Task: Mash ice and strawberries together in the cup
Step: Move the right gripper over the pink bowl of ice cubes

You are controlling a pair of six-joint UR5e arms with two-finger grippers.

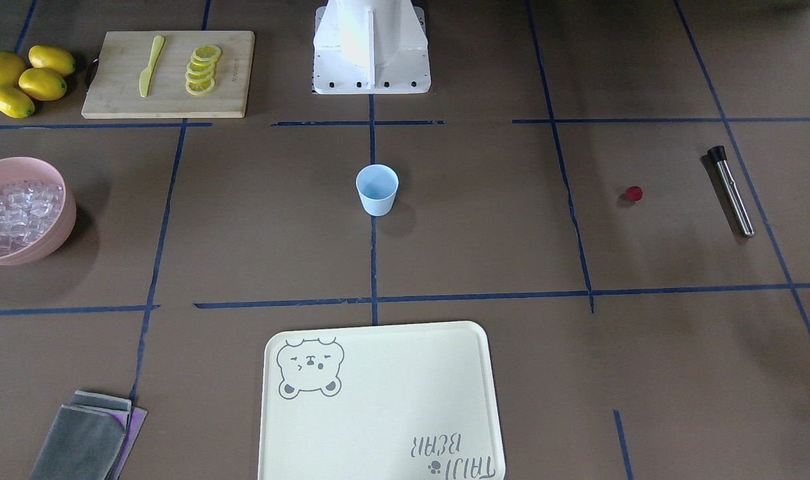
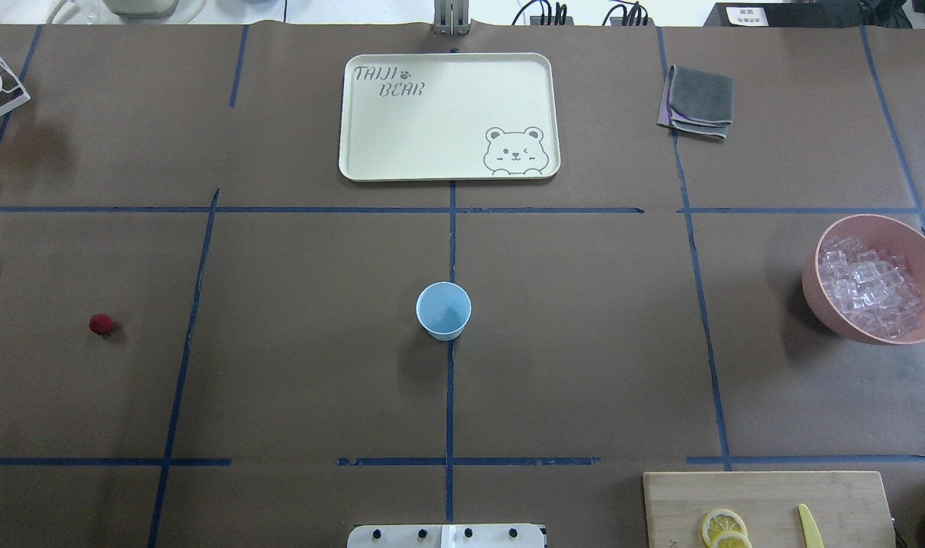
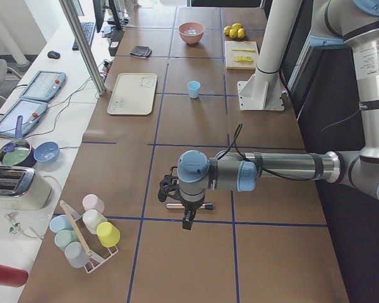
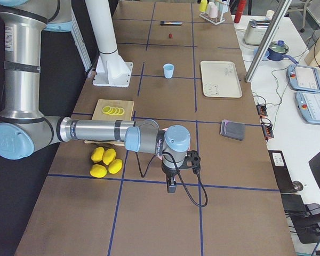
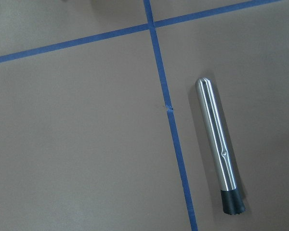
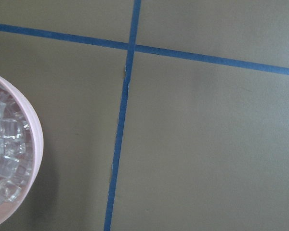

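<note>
Cup (image 1: 377, 190) upright mid-table on the centre tape line. Strawberry (image 1: 634, 194) lies on the paper on robot's left side, well apart from cup, near a metal muddler (image 1: 731, 192). Ice (image 1: 15, 217) piled in pink bowl (image 1: 68, 207) on robot's right side. Left gripper (image 3: 187, 219) hangs above the muddler, right gripper (image 4: 172, 185) above table beside the bowl. Finger spread on both: wide open
</note>
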